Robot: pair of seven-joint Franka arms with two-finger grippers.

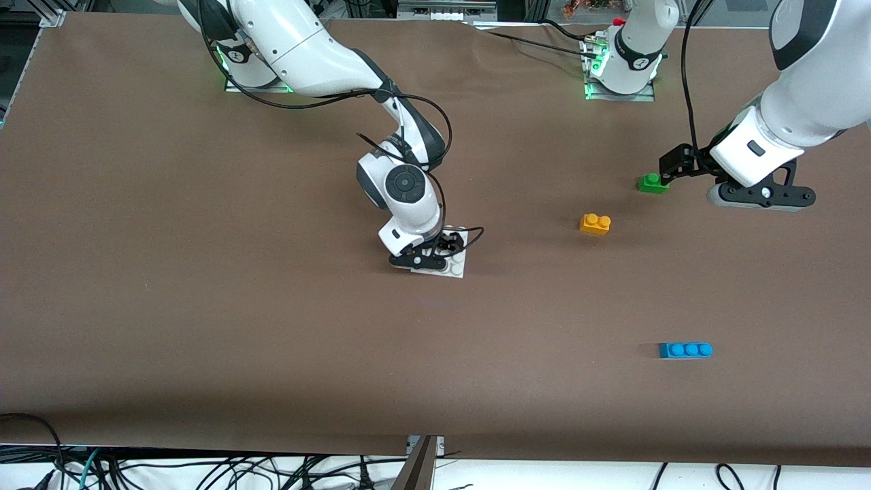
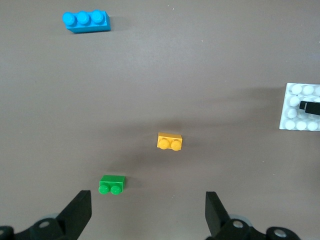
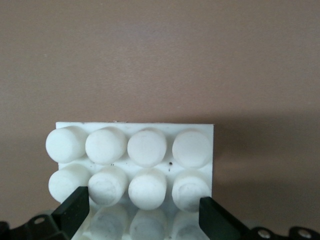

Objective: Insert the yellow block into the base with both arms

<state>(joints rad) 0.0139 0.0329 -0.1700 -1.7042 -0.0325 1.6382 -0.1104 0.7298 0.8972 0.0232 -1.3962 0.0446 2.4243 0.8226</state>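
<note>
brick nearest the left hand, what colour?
Green, two studs, lying on the table just ahead of the open left hand. Left wrist view shows it best.

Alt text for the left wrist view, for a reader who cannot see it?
The open left gripper hovers over brown table; the yellow block and a green brick lie ahead, a blue brick farther off, the white base at one edge.

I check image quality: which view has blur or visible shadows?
Right wrist view: nearest studs of the flat white studded plastic plate blur beside the right pincer. Front view: soft shadow beside the small orange-yellow plastic brick. Left wrist view: sharp.
</note>
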